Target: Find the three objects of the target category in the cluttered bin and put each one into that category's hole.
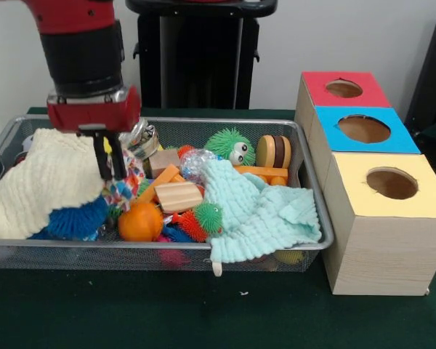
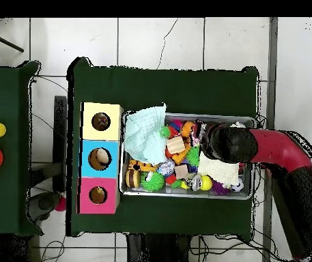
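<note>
Hand [image 1: 115, 166], grip state unclear, hangs over the bin [image 1: 316, 240] by the fabric ball; no writing legible.

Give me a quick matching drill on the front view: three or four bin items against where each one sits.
Items:
1. mint cloth
2. orange ball
3. green spiky ball with eyes
4. cream knitted cloth

Places:
A. far side of the bin, right of centre
B. left end, beside the gripper
C. draped over the near rim
D. near rim, left of centre

Pairs: 1-C, 2-D, 3-A, 4-B
</note>
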